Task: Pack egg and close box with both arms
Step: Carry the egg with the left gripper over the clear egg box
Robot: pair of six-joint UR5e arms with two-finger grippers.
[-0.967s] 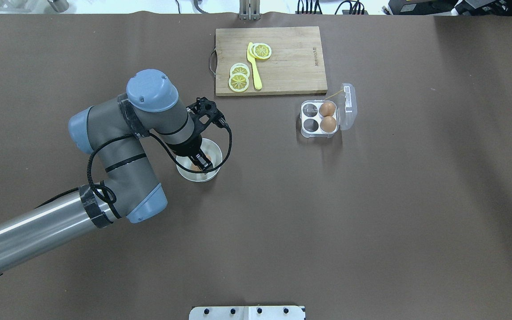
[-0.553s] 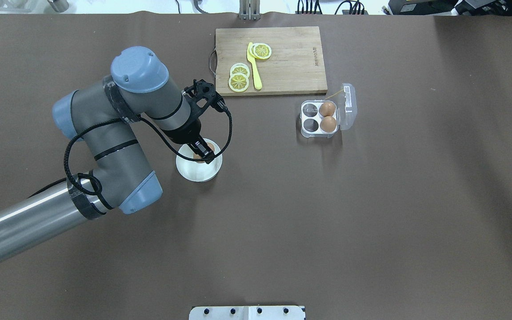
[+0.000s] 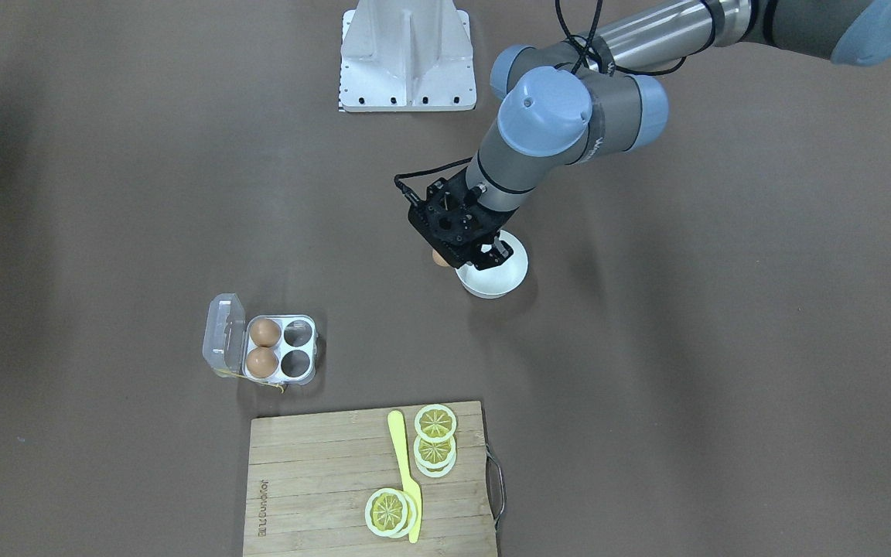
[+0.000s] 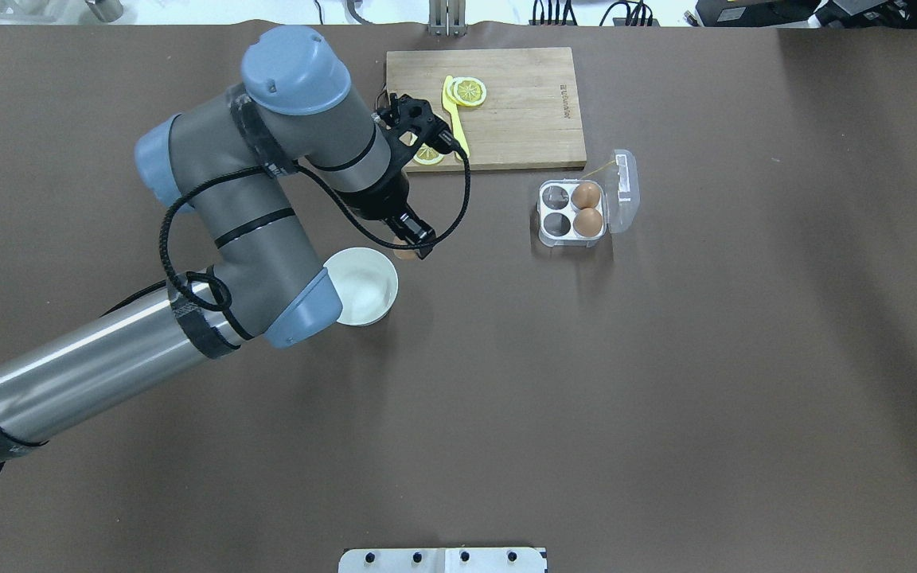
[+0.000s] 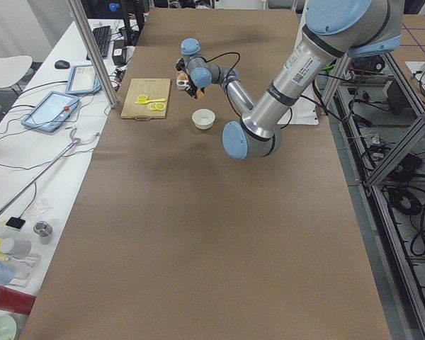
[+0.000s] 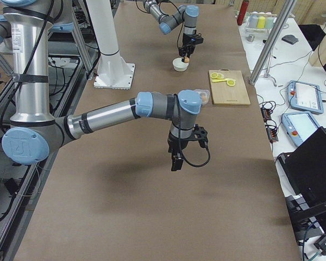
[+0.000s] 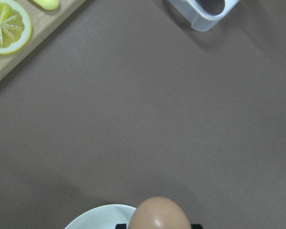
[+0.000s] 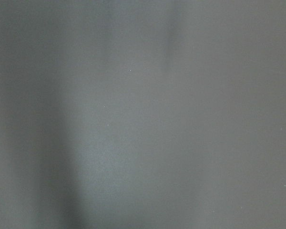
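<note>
My left gripper point(image 4: 412, 243) is shut on an orange-brown egg point(image 4: 405, 253) and holds it above the table, just beyond the white bowl's point(image 4: 367, 294) far right rim. The egg also shows in the front view point(image 3: 441, 259) and at the bottom of the left wrist view point(image 7: 162, 214). The clear egg box point(image 4: 572, 211) stands open to the right, its lid point(image 4: 624, 189) folded back. Two eggs point(image 4: 586, 194) point(image 4: 588, 222) fill its right cells and the two left cells are empty. My right gripper point(image 6: 176, 160) hangs over bare table in the right side view only; I cannot tell if it is open.
A wooden cutting board point(image 4: 506, 111) with lemon slices and a yellow knife point(image 4: 454, 119) lies at the far side, close behind my left wrist. A white metal stand point(image 3: 407, 54) sits at the robot's edge. The bowl holds nothing.
My left gripper has lifted the egg out of the white bowl and carried it up and to the right, toward the box. The bowl stayed in place.
</note>
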